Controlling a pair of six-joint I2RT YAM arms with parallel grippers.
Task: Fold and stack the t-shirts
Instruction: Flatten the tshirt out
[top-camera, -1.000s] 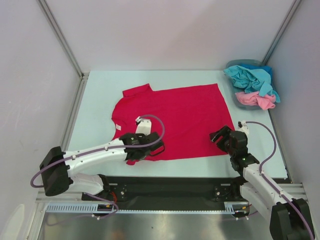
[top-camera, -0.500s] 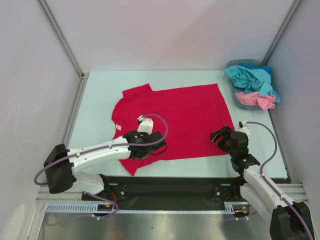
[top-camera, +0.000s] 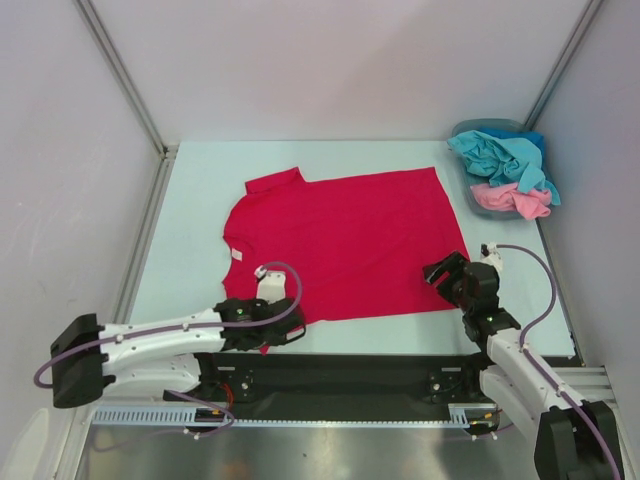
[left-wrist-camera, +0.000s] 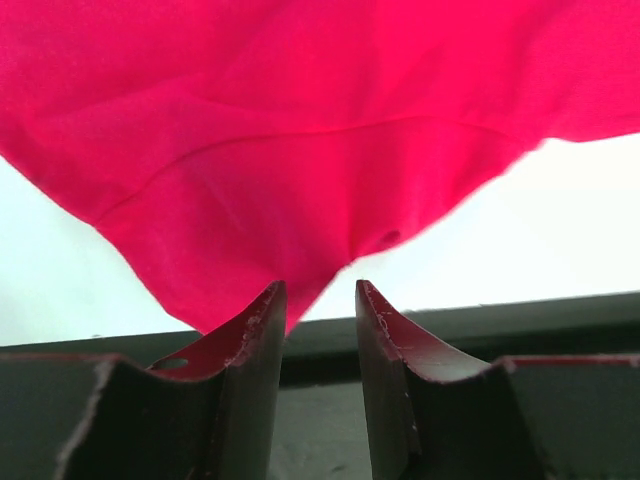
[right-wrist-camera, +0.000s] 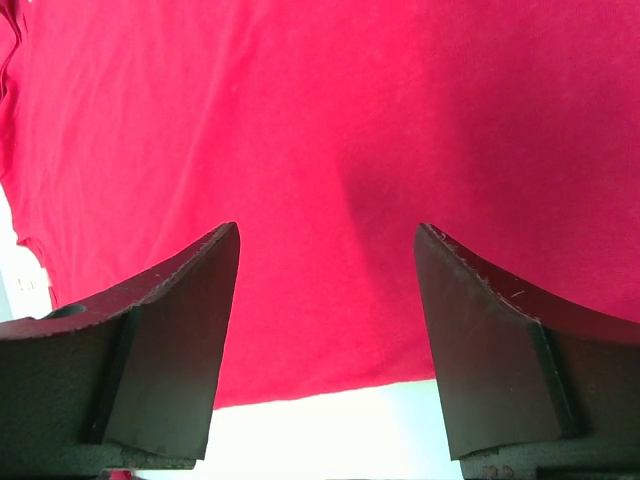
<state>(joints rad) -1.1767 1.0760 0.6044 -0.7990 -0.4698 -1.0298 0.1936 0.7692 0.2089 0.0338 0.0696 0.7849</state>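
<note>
My top view looks down from high on the near side of the red t-shirt (top-camera: 340, 240), far enough back to take in all of it. My left wrist camera sits low and very close at the shirt's near-left corner, facing across it past the left gripper (left-wrist-camera: 320, 290). My right wrist camera looks down close on the shirt's near-right hem, past the right gripper (right-wrist-camera: 325, 235). All three views share that shirt.

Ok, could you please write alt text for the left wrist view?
A corner of the crimson t-shirt lies on the pale table, pointing down at the left gripper. The gripper's two dark fingers stand slightly apart, and a little cloth shows in the gap between them.
</note>
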